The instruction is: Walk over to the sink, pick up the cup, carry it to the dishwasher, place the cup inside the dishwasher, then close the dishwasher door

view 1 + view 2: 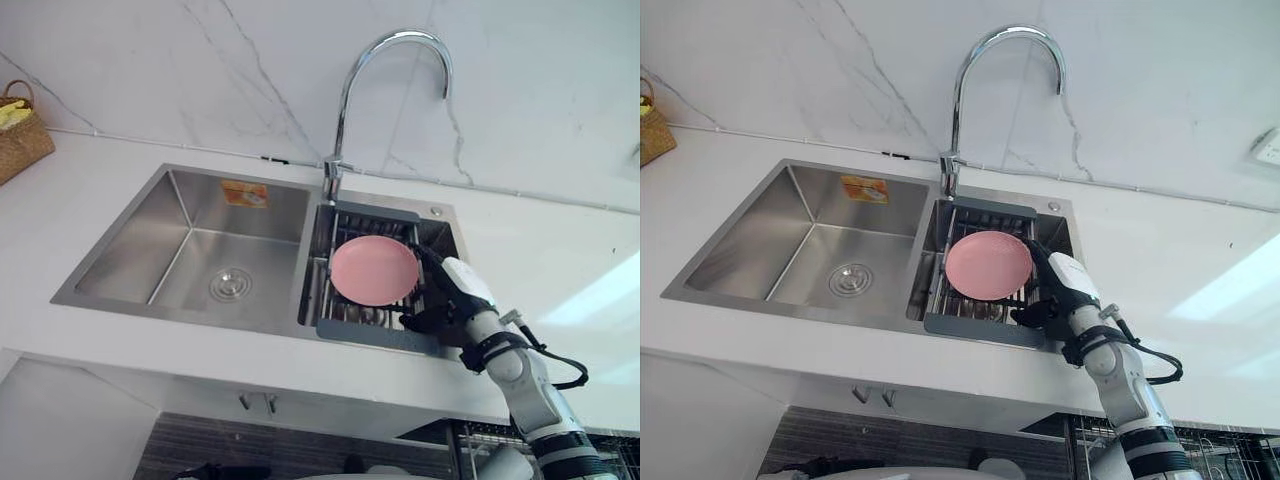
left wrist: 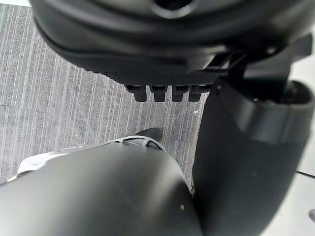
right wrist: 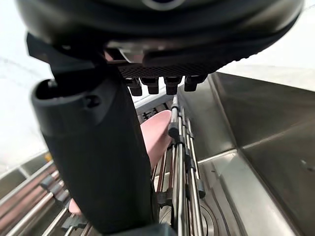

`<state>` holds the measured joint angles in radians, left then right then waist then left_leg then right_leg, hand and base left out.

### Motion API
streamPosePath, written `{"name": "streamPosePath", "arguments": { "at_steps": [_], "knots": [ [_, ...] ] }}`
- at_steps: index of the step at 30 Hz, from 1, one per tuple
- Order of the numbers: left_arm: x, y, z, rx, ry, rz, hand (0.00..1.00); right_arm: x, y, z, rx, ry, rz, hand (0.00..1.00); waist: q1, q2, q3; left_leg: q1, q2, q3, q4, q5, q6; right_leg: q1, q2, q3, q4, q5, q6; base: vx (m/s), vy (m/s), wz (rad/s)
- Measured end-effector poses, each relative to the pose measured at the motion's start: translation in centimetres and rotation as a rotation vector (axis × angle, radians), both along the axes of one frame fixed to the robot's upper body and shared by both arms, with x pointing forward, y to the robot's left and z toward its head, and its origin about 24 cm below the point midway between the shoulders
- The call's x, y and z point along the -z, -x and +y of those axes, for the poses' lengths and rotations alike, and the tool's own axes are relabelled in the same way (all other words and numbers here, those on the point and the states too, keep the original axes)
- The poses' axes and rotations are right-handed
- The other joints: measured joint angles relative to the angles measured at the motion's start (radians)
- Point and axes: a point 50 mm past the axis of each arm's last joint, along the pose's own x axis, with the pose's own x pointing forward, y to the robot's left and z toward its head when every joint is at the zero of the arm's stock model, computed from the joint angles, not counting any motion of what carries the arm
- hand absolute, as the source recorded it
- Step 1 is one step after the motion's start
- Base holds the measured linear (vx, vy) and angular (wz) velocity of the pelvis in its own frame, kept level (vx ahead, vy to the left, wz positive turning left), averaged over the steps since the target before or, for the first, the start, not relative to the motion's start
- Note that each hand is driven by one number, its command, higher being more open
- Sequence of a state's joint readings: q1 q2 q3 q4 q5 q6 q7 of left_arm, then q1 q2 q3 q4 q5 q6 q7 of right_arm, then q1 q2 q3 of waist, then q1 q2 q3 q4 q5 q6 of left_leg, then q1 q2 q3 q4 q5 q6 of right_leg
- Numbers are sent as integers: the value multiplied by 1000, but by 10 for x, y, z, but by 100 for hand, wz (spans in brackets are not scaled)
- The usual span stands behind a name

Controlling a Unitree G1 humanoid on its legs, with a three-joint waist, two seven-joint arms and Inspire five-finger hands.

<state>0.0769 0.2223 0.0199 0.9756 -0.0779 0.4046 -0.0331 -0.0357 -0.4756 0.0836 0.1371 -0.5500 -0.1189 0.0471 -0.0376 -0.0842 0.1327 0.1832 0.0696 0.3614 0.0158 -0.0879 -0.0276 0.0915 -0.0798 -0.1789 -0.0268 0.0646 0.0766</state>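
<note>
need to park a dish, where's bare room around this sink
The left basin is bare, and so is the counter right of the right basin. Crowded: that basin's rack holds the pink plate, with the right hand beside it.

Head stereo pair down on same sink (image 1: 130, 250); R wrist cam close over rack (image 3: 179, 142), L toward floor (image 2: 59, 88)

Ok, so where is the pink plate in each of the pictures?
Left eye view: pink plate on the drying rack in the sink's right basin, beside the right hand.
Right eye view: same spot, a little left of centre.
Right wrist view: its pink edge past the right hand, beside the rack bars.
Left wrist view: left hand above striped floor.
Shared landmark: the drying rack.
</note>
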Motion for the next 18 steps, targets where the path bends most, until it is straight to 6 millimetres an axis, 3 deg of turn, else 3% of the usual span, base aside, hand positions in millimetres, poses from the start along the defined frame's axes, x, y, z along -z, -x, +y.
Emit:
{"name": "streamPosePath", "arguments": {
  "at_steps": [18],
  "knots": [
    [-3, -14, -3, 79, -14, -40, 100, 15, -8, 15, -37, 186, -105, 100, 38, 1, 19, -10, -9, -46, 0, 4, 6, 12, -11, -49, 0, -2, 3, -19, -7, 7]
  ]
}}
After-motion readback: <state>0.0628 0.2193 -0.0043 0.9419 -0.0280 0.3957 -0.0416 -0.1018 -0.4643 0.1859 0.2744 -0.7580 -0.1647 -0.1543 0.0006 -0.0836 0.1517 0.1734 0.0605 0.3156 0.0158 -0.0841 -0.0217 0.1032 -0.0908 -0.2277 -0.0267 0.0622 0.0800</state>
